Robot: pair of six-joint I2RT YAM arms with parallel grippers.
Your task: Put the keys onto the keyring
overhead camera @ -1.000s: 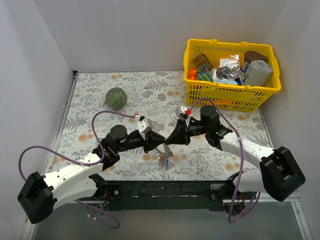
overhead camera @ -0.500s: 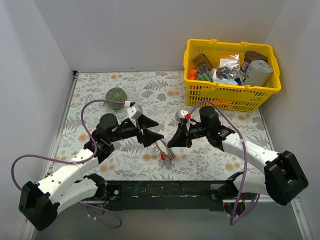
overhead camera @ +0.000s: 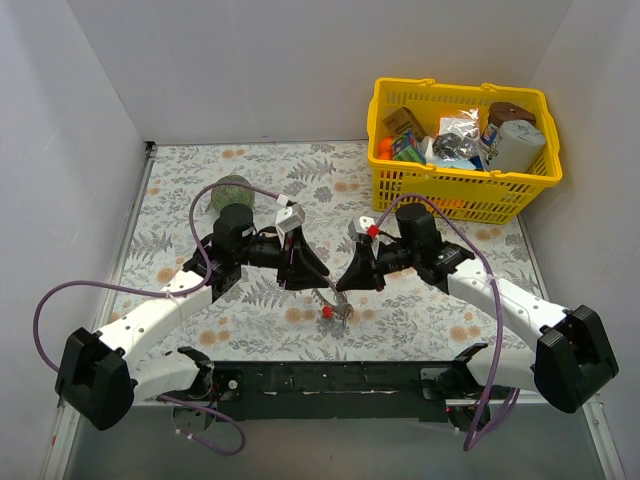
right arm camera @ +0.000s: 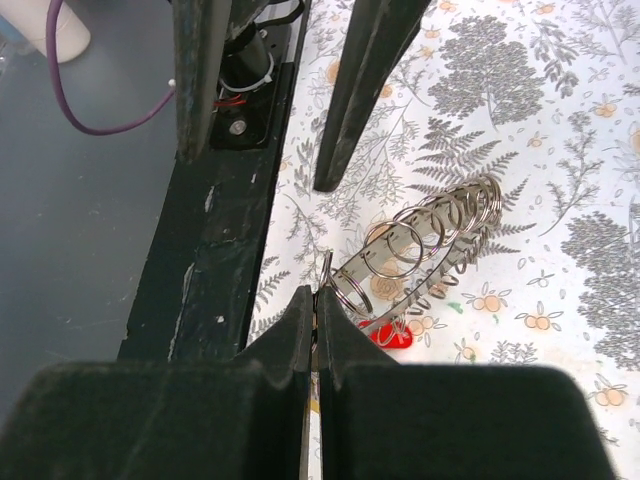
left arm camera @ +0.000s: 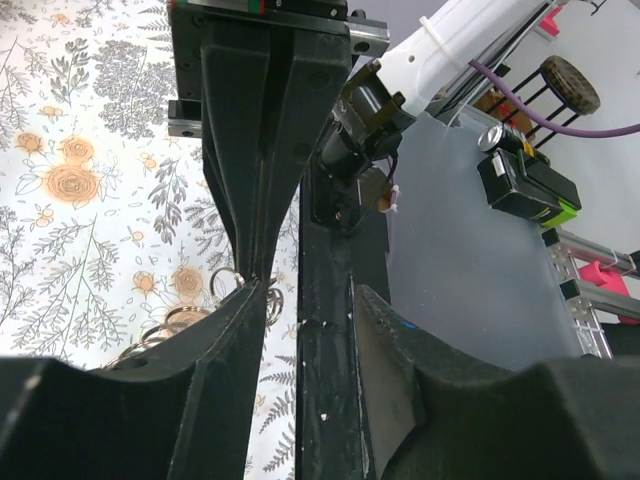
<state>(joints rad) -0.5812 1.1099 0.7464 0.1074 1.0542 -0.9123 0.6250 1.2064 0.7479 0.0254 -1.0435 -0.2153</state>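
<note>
Scene: Two white-and-black robot arms lean inward over a bench [overhead camera: 300,175] covered in a grey floral sheet. They meet near its front edge.
Keyring: A large grey metal keyring [right arm camera: 420,240], its band strung with a row of small wire loops, lies slantwise between the two arms, close to the black front rail. Whether its far end rests on the bench or hangs just clear of it cannot be told.
Keys: A small key with a red plastic head [right arm camera: 385,335] shows at the near side of the keyring, touching it. No other key heads can be made out.
Right tool: The right tool [right arm camera: 316,300] has its fingers pressed fully together on a thin metal edge at the near end of the keyring.
Left tool: The left tool [left arm camera: 312,292] is parted with a clear gap and holds nothing. It hangs just beside the keyring with its tips pointing at it.
Background: A green ball [overhead camera: 225,188] sits partly behind the left arm. A yellow plastic basket [overhead camera: 465,185] of groceries stands at the far right corner.
Likely step: The right arm seems to be steadying the keyring while the left arm lines up to take a loop or the red key.
Risk, slipping: The right tool's pinch is narrow and on bare metal, so a sideways push from the left tool could twist the keyring out of it.
Risk, collision: The two sets of tips are very near each other, so a small misjudgement could knock them together.
Risk, snagging: The crowded wire loops could catch a fingertip, dragging the whole bunch towards the rail.
</note>
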